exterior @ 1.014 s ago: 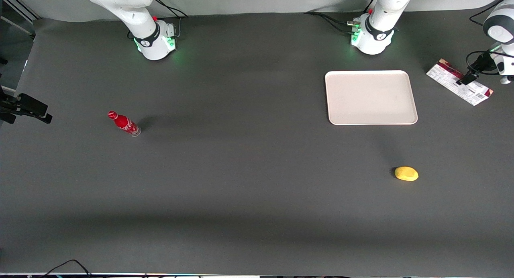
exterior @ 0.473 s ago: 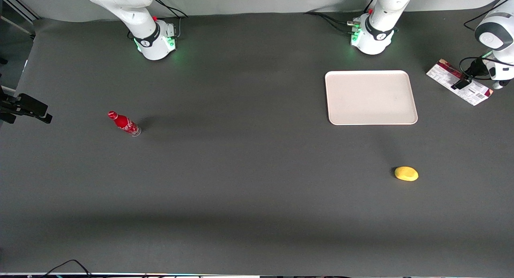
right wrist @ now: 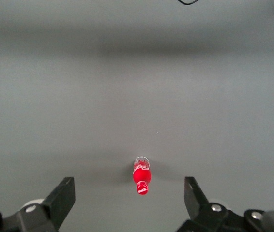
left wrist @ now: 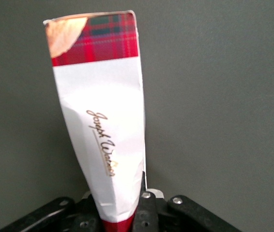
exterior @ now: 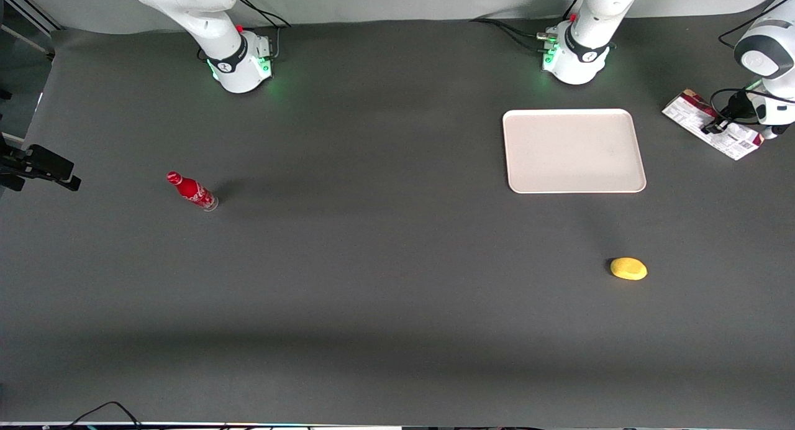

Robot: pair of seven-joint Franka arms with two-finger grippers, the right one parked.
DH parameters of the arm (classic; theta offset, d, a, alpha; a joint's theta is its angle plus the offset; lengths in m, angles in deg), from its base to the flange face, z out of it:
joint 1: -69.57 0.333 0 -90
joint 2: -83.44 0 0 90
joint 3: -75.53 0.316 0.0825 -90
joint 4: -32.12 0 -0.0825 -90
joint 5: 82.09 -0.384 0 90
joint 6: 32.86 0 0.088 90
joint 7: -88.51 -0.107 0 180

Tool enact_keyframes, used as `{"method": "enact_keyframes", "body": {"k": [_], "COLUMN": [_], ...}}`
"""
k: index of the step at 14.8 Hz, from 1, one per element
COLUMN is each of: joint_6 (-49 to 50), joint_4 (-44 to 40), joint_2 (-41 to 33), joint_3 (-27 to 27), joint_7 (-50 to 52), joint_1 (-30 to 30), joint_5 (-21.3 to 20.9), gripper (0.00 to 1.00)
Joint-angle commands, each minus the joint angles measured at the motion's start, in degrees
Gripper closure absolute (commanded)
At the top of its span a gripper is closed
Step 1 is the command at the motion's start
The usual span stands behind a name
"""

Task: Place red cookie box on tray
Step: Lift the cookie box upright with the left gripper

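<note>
Since a second ago the red cookie box (exterior: 712,125) has shifted a little and looks shorter in the front view, as if one end has come up off the table (exterior: 372,262), and the gripper (exterior: 714,127) has drawn in over it. It sits at the working arm's end of the table, well apart from the tray (exterior: 574,150), which lies flat and bare beside it toward the middle. In the left wrist view the box (left wrist: 103,121) runs straight out from between the two black fingers (left wrist: 146,208), which are closed on it about the middle of its length, with its white face and tartan tip pointing away. Held like this, the carton reaches out about equally on both sides of the grip, so it looks fairly balanced. It is judged to be a light, thin cardboard carton: stiff enough along its length, but its broad faces may cave in under a hard squeeze, and the glossy print could slip. A hold near the middle, like this one, would carry it more steadily than an end grip. A small red bottle (exterior: 191,191) stands far off toward the parked arm's end, and a yellow lemon-like fruit (exterior: 628,268) lies nearer the front camera than the tray; neither is in the way.
</note>
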Motion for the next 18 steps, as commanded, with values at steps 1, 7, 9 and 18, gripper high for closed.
{"method": "enact_keyframes", "body": {"k": [1,7,9,18], "joint_6": [1.1,17.4,25.5,50.1], "joint_4": [-2.3,-16.2,-21.6,-40.5], "joint_2": [-1.5,-5.5,-8.4,-10.6], "joint_3": [-0.6,-0.7,-1.0,-3.9], "joint_7": [-3.7,-8.6,-9.0,-14.5], "joint_1": [0.2,-5.0,-7.7,-9.8], "joint_5": [-0.6,-0.6,-0.7,-0.6], "gripper": [1.0,1.0,1.0,1.0]}}
